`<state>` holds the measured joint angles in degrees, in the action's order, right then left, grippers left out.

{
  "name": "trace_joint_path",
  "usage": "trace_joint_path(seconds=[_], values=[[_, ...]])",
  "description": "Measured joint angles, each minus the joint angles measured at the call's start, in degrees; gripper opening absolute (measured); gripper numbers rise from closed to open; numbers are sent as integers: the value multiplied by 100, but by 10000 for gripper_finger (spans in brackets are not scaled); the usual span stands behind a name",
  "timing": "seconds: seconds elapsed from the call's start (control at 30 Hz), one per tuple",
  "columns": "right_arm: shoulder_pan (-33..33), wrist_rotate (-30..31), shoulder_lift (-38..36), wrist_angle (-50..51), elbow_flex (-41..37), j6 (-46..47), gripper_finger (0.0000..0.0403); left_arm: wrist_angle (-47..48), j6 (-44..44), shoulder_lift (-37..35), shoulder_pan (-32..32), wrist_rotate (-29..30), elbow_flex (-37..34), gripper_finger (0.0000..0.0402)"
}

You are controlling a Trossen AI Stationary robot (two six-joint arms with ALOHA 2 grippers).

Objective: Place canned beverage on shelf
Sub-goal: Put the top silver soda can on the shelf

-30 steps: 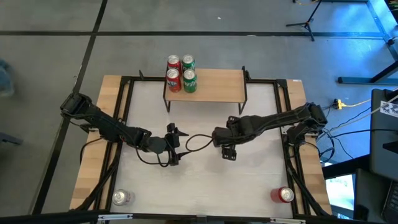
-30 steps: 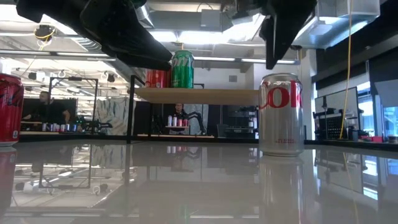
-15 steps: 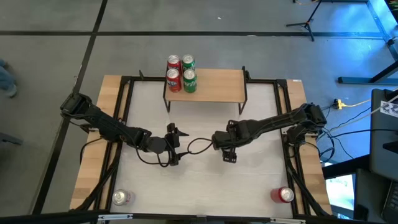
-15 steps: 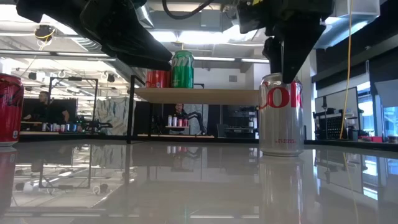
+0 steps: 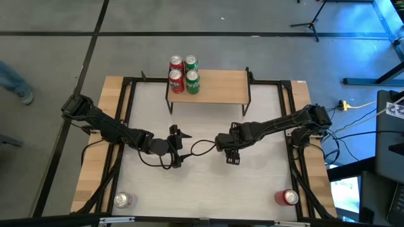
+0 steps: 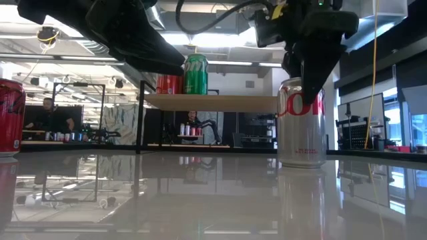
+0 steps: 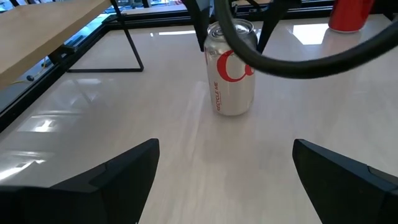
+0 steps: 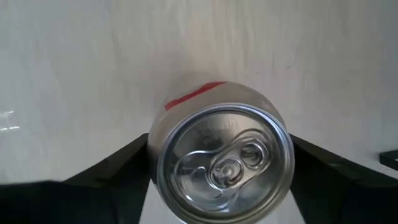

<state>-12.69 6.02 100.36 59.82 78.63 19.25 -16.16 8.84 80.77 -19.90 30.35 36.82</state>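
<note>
A silver canned beverage with red lettering [image 6: 301, 123] stands upright on its base mid-table; it also shows in the left wrist view [image 7: 231, 68] and from above in the right wrist view [image 8: 224, 163]. My right gripper [image 6: 308, 73] is open and points down over it, one finger on each side of the can's top [image 8: 118, 168]; I cannot tell whether they touch. The arm hides the can in the high view, where this gripper [image 5: 232, 156] is at mid-table. My left gripper [image 5: 180, 146] is open and empty to the can's left. The wooden shelf [image 5: 218, 85] stands at the far edge.
Two red and two green cans [image 5: 184, 74] stand on the shelf's left end; its right part is bare. A silver can [image 5: 124, 200] stands near the table's near left corner and a red can [image 5: 289, 197] near the near right corner. Black frame rails [image 5: 129, 113] border the tabletop.
My right gripper has come down from above the silver can until its fingers stand around the can's top. The can has stayed where it was.
</note>
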Motion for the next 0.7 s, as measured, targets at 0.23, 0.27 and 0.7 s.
trace_joint_path(seconds=[0.23, 0.27, 0.7], values=[[-4, -42, 13, 130, 288, -292, 285, -15, 0, 0, 0, 2, 0, 359], [-4, -38, 10, 198, 407, -320, 285, -15, 0, 0, 0, 0, 0, 359], [763, 645, -4, 1943, 3068, -921, 285, 24, 275, 0, -170, -2, 0, 359]])
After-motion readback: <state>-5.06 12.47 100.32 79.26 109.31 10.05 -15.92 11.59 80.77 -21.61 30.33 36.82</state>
